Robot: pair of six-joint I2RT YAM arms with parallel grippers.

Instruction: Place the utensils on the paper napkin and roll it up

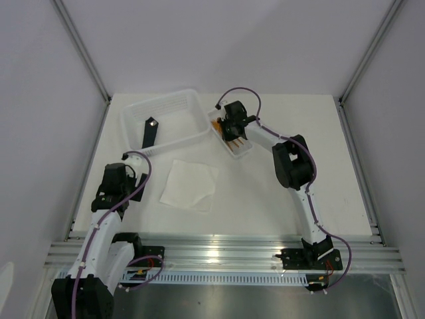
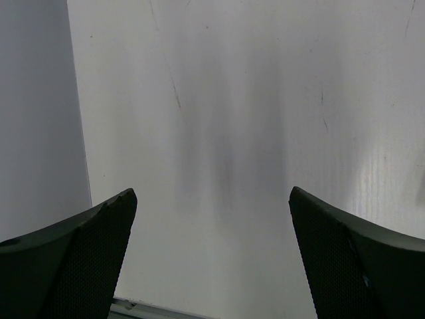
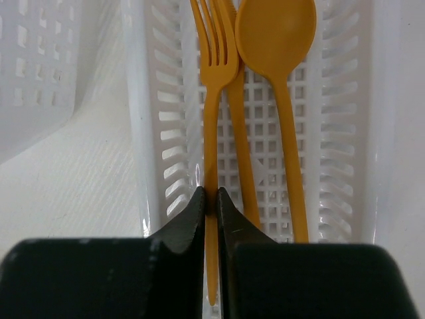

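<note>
Right wrist: slim orange fork (image 3: pixel 211 126), spoon (image 3: pixel 276 30).

Utensils (image 3: pixel 275 36) are smooth orange plastic, tray (image 3: pixel 135 100) glossy white plastic, napkin (image 1: pixel 189 183) matt paper.

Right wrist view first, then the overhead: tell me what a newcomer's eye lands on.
The bright orange fork stands out, its handle pinched in the right gripper, beside an orange spoon in a narrow slotted white tray far across the table. From above, the white paper napkin lies bare at centre, and the left gripper hangs open at the left.
</note>
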